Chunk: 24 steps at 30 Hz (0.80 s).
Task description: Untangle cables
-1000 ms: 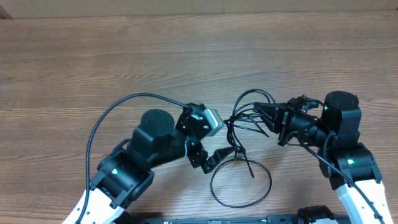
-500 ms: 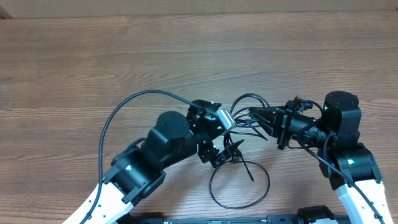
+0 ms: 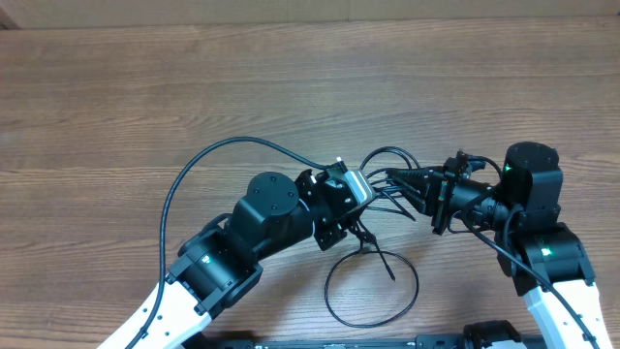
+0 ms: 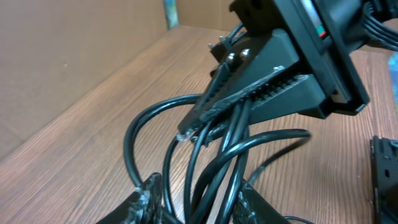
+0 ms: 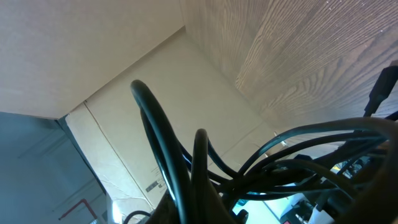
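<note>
Cables [image 4: 227, 155], thin and black, are pinched between the closed fingers of the right gripper [image 4: 199, 127]. In the left wrist view its two long black fingers lie pressed together, and several strands spill from their tips. The strands curve down and pass between the two fingers [image 4: 146, 199] of the left gripper [image 4: 199, 202] at the bottom edge of that view. Those fingers stand part-way apart with the strands filling the space between them; I cannot tell whether they are squeezing the strands or only sit around them.

From overhead, the right gripper [image 3: 392, 175] points left and the left gripper [image 3: 356, 226] points right, their tips near each other at the front middle of the wooden table [image 3: 291, 78]. The tangled bundle hangs in a small knot of arcs between and above the two tips. From it a single loose loop [image 3: 325, 294] hangs in the air above the wood, just in front of the left gripper.

A thicker black arm cable [image 3: 242, 142] arches over the left arm from its base to its wrist. In the right wrist view dark strands [image 5: 155, 137] cross close to the lens, blurred, with wood grain and a tan wall [image 5: 124, 68] behind them.
</note>
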{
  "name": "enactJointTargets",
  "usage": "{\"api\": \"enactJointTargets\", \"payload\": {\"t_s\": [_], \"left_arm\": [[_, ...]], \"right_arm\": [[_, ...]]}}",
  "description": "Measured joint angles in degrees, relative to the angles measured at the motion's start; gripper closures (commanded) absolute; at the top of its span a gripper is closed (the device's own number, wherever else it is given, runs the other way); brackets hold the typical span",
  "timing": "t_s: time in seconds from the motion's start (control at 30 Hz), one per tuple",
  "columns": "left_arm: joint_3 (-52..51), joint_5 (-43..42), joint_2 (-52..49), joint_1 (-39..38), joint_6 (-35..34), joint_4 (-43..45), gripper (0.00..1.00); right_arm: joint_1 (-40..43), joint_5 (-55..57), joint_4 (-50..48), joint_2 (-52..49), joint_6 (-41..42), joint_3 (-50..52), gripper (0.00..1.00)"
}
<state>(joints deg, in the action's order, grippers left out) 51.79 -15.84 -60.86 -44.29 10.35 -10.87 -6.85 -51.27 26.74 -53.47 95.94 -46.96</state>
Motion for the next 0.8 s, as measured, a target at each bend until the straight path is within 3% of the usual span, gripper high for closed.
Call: {"api": "enactJointTargets", "payload": {"t_s": [0.07, 0.2, 0.33, 0.43, 0.47, 0.53, 0.67, 0.8], "left_arm": [[0.0, -0.94, -0.81, 0.0, 0.28, 0.07, 0.43], [0.0, -1.9, -2.51, 0.0, 0.2, 0.31, 0.42], [0.0, -2.19, -3.26, 0.0, 0.09, 1.57, 0.63], [0.0, -2.45, -3.3, 0.0, 0.11, 3.43, 0.91], [0.0, -2.62, -3.3, 0.0, 0.22, 3.82, 0.96], [0.0, -2.86, -3.3, -0.02, 0.61, 4.13, 0.96], [0.0, -2.91, -3.3, -0.26, 0.61, 4.24, 0.96], [0.0, -2.82, -3.34, -0.26, -0.13, 4.48, 0.96]], "right_arm": [[0.0, -0.11, 0.02, 0.0, -0.02, 0.0, 0.96], [0.0, -0.46, 0.04, 0.0, 0.0, 0.0, 0.96], [0.0, -0.98, 0.04, 0.0, -0.15, 0.0, 0.96], [0.0, -1.25, 0.04, 0.0, -0.5, 0.0, 0.96], [0.0, -1.22, 0.04, 0.0, -0.63, 0.0, 0.96], [0.02, -1.2, 0.02, 0.0, -0.61, 0.0, 0.95], [0.07, -1.2, 0.04, 0.0, -0.85, 0.0, 0.75], [0.0, -0.98, 0.02, 0.02, -3.74, 0.0, 0.29]]}}
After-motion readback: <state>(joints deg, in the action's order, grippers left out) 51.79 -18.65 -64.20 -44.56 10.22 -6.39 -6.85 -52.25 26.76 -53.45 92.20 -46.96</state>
